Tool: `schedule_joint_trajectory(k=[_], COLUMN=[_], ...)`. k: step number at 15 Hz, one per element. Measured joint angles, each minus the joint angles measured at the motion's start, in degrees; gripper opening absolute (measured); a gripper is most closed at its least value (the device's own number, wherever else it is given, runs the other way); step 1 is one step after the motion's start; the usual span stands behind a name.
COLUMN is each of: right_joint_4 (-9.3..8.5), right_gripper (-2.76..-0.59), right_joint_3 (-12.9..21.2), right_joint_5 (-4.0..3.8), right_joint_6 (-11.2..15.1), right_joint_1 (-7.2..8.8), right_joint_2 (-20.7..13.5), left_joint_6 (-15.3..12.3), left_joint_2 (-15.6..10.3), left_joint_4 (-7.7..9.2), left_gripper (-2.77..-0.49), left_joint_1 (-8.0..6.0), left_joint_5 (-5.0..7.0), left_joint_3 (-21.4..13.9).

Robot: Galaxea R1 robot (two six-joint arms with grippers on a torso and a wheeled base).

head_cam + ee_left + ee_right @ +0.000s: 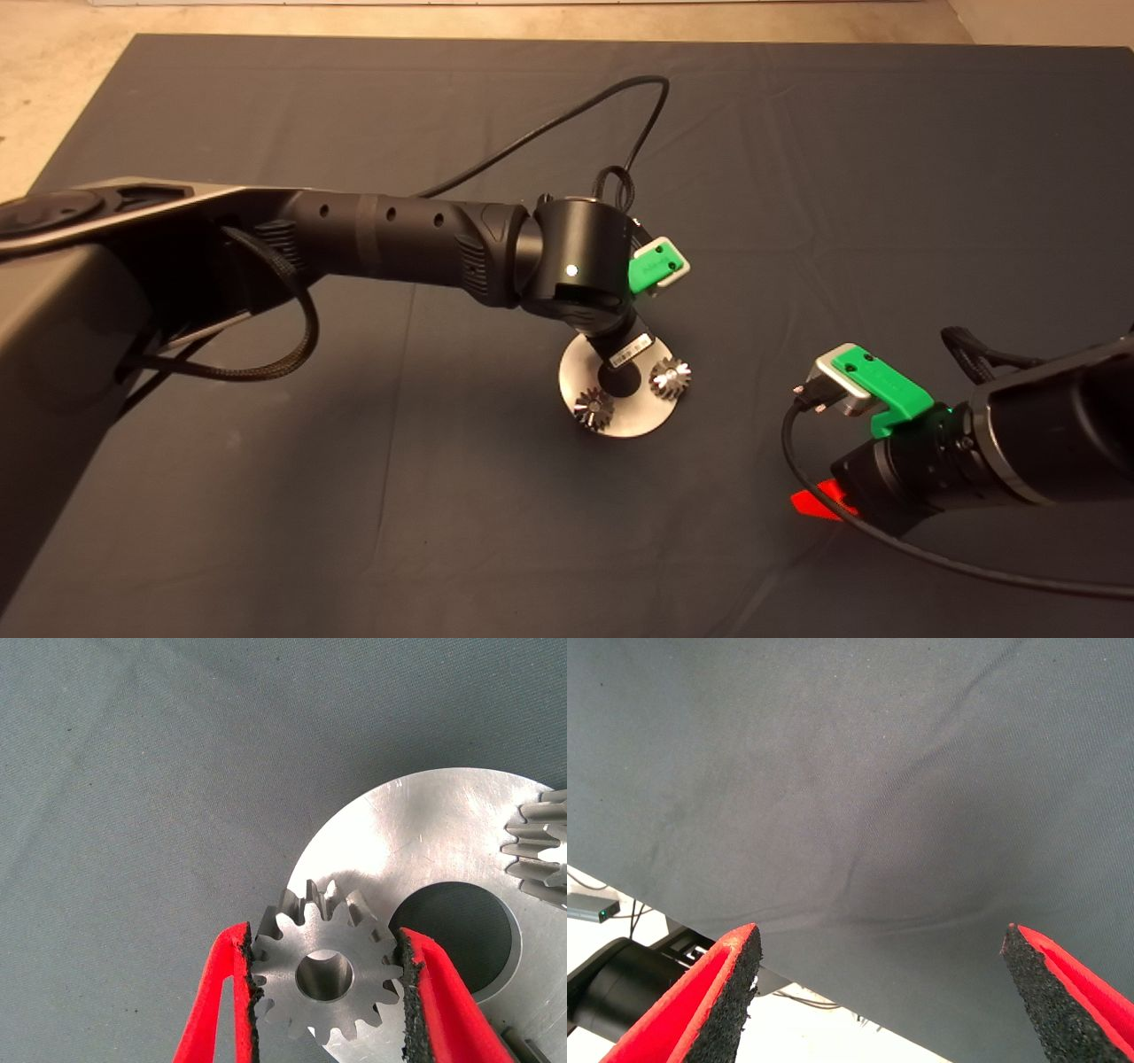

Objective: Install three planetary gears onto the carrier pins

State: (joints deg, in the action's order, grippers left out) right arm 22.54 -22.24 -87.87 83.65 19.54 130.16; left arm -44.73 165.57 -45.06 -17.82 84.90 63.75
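Dark grey cloth-covered table [797, 159], pale floor past its far edge, wide bare cloth all round. Near centre, flat round silver disc [651, 421] carrying two small silvery toothed gears [671, 378]. Left hand [325, 979] clamped on third gear [324, 976] over disc. Right hand [881, 979] spread apart, near table's edge.

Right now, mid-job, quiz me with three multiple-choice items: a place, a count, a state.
1. Where is the left end effector?
A. over the disc
B. off the mat
C. beside the right arm

2. How many gears sit on the disc in the head view?
A. none
B. two
C. four

3. What is the right end effector doing?
A. gripping a gear
B. shut on nothing
C. open above bare mat

Answers: 1 A, its fingers clasp a gear over the disc edge. 2 B, one gear and another show. 3 C, its pads stand wide apart, nothing between.
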Motion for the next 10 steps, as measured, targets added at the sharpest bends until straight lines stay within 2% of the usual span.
schedule_joint_trajectory(k=[10], right_joint_4=[0.02], right_gripper=[-1.34], right_joint_3=[0.0], right_joint_5=[0.0], right_joint_6=[0.0], right_joint_1=[0.0], right_joint_2=[0.0], left_joint_6=[0.0], left_joint_2=[0.0], left_joint_4=[0.0], left_gripper=[-2.58], left_joint_1=[0.0], left_joint_5=[-0.06], left_joint_3=[0.01])
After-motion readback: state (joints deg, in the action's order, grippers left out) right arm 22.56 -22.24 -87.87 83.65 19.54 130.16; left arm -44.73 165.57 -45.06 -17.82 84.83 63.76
